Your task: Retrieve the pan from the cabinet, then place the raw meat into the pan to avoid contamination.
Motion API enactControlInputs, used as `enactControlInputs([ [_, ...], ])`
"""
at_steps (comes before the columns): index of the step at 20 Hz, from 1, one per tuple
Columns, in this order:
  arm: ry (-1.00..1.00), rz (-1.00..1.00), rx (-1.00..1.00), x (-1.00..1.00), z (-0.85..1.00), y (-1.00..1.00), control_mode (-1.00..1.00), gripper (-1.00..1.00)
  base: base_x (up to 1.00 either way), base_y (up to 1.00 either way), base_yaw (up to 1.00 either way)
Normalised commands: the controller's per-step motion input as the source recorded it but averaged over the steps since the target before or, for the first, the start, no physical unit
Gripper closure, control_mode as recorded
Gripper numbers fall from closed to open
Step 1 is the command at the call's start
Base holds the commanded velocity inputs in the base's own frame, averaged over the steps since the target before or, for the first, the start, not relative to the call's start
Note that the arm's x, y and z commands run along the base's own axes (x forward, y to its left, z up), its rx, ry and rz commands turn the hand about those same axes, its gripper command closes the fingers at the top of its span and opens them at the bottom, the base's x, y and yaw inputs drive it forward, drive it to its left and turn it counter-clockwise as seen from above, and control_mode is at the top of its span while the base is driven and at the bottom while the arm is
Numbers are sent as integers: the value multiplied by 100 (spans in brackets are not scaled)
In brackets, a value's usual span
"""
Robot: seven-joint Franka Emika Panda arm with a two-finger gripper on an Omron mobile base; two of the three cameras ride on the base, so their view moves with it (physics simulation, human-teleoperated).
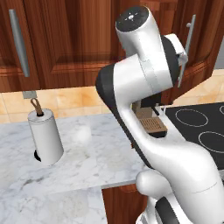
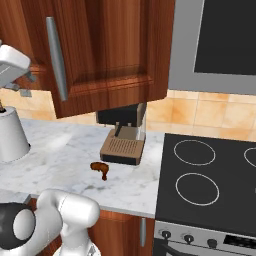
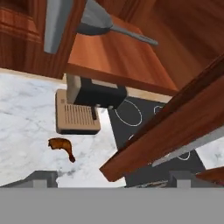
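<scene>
The pan [image 3: 94, 22] lies on the shelf [image 3: 113, 59] inside the open cabinet [image 2: 110, 50], its long thin handle pointing right in the hand view. The raw meat [image 3: 61, 147] rests on the marble counter in front of the coffee machine, and is also seen as the raw meat [image 2: 100, 169] in the right base view. My gripper [image 3: 113, 178] is open, its two fingertips [image 3: 41, 177] wide apart with nothing between them. It hovers in front of the cabinet opening, well short of the pan. The white hand [image 2: 12, 65] sits at the far left of the right base view.
An open cabinet door [image 3: 175, 127] with a silver bar handle crosses close in front of the hand on the right. A coffee machine [image 2: 122, 135] stands under the cabinet, beside a black stove [image 2: 210, 175]. A paper towel roll [image 1: 46, 135] stands on the counter to the left.
</scene>
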Motion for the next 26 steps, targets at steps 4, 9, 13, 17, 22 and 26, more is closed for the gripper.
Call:
enactControlInputs([
  [4, 27, 4, -29, 51, -17, 19, -100, -100, 0, 0, 0],
  [9, 23, 6, -23, 33, -10, 5, -100, -100, 0, 0, 0],
  [13, 11, 4, -17, 10, -2, -13, -100, -100, 0, 0, 0],
  [17, 13, 11, -16, 10, -9, -24, -100, -100, 0, 0, 0],
  [22, 17, 14, -16, 15, -15, -24, -100, -100, 0, 0, 0],
  [26, 16, 11, -16, 4, -9, -29, -100, -100, 0, 0, 0],
])
